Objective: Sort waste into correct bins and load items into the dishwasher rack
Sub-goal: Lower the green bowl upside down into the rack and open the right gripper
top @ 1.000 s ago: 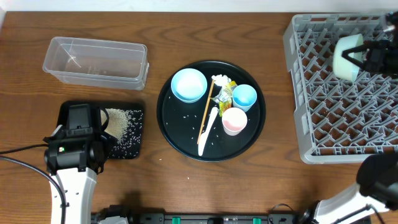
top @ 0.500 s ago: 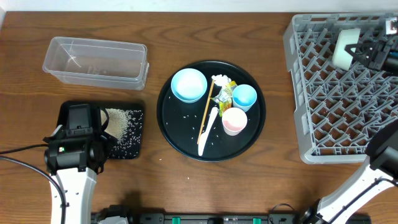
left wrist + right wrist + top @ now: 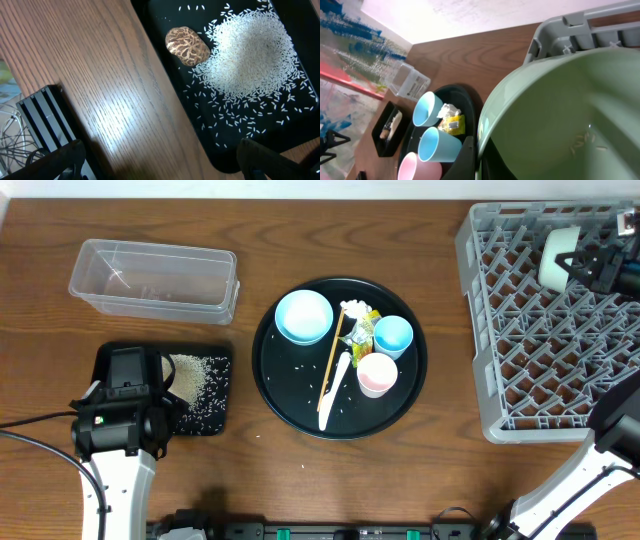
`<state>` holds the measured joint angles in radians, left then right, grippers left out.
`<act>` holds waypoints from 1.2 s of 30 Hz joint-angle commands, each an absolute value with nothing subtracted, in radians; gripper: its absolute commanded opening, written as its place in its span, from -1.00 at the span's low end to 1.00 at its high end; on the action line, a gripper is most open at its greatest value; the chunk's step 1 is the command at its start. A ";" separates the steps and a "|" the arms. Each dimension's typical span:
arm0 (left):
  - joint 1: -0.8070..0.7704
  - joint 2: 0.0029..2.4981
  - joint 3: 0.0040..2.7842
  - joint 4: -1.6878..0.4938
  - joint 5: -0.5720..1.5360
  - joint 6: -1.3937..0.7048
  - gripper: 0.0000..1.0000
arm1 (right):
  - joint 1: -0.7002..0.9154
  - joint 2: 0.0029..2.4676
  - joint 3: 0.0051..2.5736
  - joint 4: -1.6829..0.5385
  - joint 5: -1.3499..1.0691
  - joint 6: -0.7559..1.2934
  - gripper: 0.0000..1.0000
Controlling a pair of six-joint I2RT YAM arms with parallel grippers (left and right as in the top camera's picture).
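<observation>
Right jaws clamp rim of mint-white bowl [image 3: 558, 258], held tilted over back-left part of dishwasher rack [image 3: 540, 380]. Left jaws wide open, empty, above shallow black tray [image 3: 215, 418] at left of tabletop; rice pile [image 3: 250, 50] inside, brown lump [image 3: 187, 46] just beside.

Bright even light, perhaps glare on table [image 3: 112, 107]
</observation>
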<state>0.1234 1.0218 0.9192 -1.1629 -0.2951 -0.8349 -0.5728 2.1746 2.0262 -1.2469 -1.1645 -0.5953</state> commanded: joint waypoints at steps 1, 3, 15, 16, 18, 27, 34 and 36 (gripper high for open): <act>0.128 1.018 0.933 -1.167 -0.316 -0.840 0.96 | -0.575 2.179 2.002 -1.238 -1.170 -0.600 -0.99; 0.128 1.018 0.933 -1.166 -0.316 -0.840 0.96 | -0.575 2.179 1.993 -1.231 -1.170 -0.600 -0.98; 0.128 1.018 0.933 -1.166 -0.316 -0.840 0.96 | -0.575 2.181 1.972 -1.221 -1.126 -0.599 -0.98; 0.128 1.018 0.933 -1.167 -0.316 -0.840 0.96 | -0.575 2.184 1.969 -1.218 -1.126 -0.599 -0.98; 0.128 1.018 0.933 -1.167 -0.316 -0.840 0.96 | -0.575 2.192 1.968 -1.217 -1.125 -0.600 -0.98; 0.128 1.018 0.933 -1.167 -0.316 -0.840 0.96 | -0.577 2.233 1.968 -1.213 -1.213 -0.599 -0.98; 0.128 1.018 0.933 -1.166 -0.316 -0.840 0.96 | -0.585 2.234 1.968 -1.156 -1.243 -0.503 -0.98; 0.128 1.018 0.933 -1.167 -0.316 -0.840 0.96 | -0.591 2.234 1.968 -1.139 -1.235 -0.471 -0.98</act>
